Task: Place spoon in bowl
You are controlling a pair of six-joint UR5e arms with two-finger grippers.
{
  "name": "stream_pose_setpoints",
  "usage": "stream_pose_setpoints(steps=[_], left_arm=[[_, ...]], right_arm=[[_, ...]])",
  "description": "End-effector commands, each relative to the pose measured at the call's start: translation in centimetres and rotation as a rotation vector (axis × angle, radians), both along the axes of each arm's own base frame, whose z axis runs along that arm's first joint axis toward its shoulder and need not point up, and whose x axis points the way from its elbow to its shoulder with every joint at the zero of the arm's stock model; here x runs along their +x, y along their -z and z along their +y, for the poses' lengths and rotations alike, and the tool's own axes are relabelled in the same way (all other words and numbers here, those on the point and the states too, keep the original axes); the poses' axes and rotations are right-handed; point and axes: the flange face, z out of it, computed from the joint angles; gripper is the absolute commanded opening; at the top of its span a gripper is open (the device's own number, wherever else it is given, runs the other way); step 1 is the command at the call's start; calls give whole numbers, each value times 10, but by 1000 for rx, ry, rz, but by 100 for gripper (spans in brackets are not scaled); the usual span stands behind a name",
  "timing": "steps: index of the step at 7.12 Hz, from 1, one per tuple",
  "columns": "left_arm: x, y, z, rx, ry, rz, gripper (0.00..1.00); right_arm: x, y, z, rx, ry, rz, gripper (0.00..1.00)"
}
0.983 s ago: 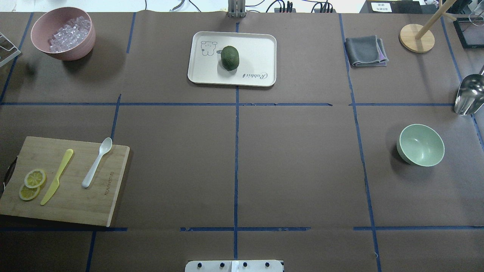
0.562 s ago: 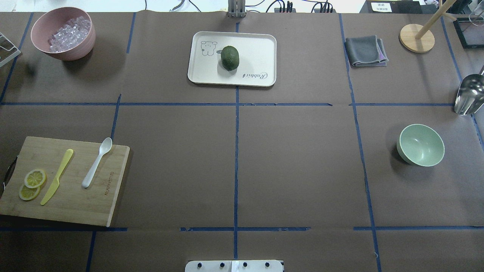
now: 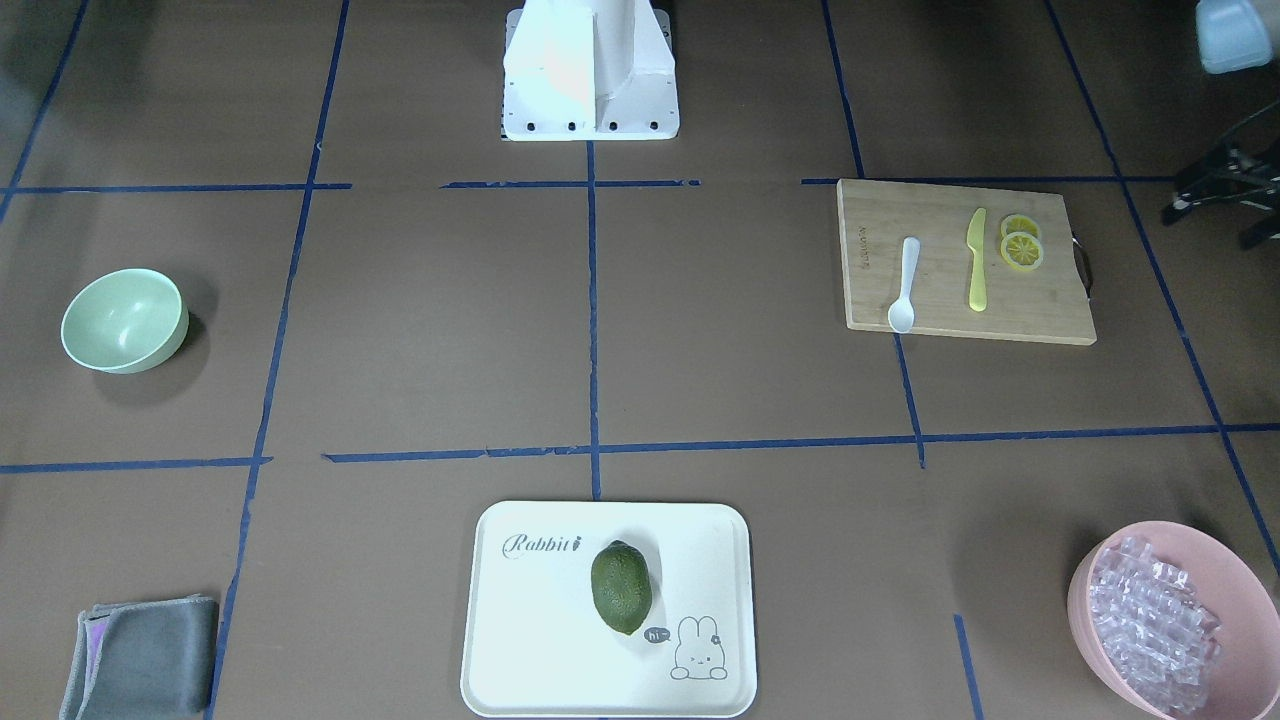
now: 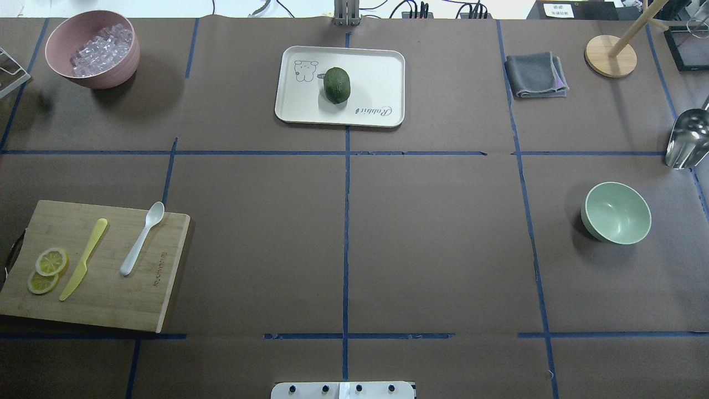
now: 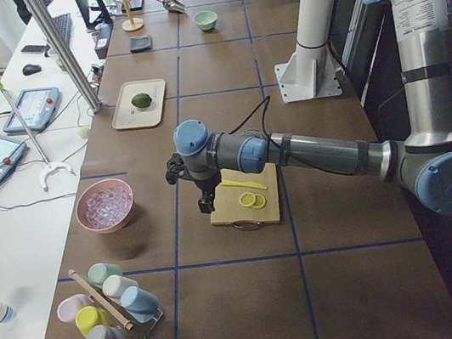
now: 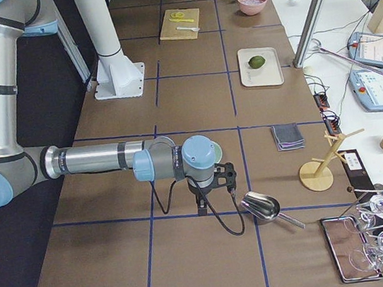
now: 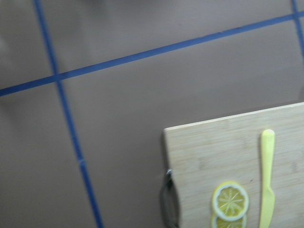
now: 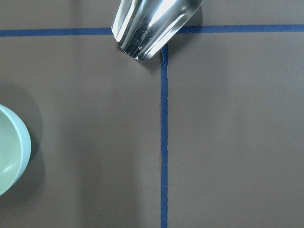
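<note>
Across the brown desk (image 4: pixel 432 238) nothing has shifted this last second: the spoon (image 4: pixel 142 239) lies on the cutting board (image 4: pixel 127 302), well apart from the empty bowl (image 4: pixel 616 213). The left fingers (image 5: pixel 205 203) and right fingers (image 6: pixel 201 206) are apart. I judge pickup not yet begun.

Four wide views, two wrist close-ups

Brown table (image 4: pixel 443 249); blue tape grid (image 4: pixel 347 221)
</note>
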Motion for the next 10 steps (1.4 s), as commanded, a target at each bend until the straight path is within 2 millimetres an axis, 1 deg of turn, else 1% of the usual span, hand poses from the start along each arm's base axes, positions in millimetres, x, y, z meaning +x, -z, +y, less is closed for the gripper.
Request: stream_pose_setpoints(steps=[1,2,3,4,5,6,7,8,9,10], left_arm=[[91,23,15,11,-4,-2,100],[105,29,16,21,-17,-4,100],[107,31,16,23,-18,-2,100],[110,37,13,33,-20,4,100],[113,40,12,29,-17,8,100],[115,41,12,29,-19,9,100],[115,41,12,24,-15,9,100],[115,42,12,25,-15,10,100],[116,41,13,24,-18,9,100],[116,41,13,24,-18,9,100]], right_arm=[[-5,0,-1,1,13,-1,100],[-6,0,-1,2,15,1,100],[-16,0,-2,0,38,-1,99],[-33,6,-9,13,38,-14,99],[-59,15,-15,-3,-24,-26,99],[-92,18,-19,-2,-50,-46,99],[-117,26,-32,27,-74,-83,99],[-145,45,-43,15,-91,-114,98],[-172,45,-39,24,-43,-106,96],[-189,41,-35,24,-9,-98,96]])
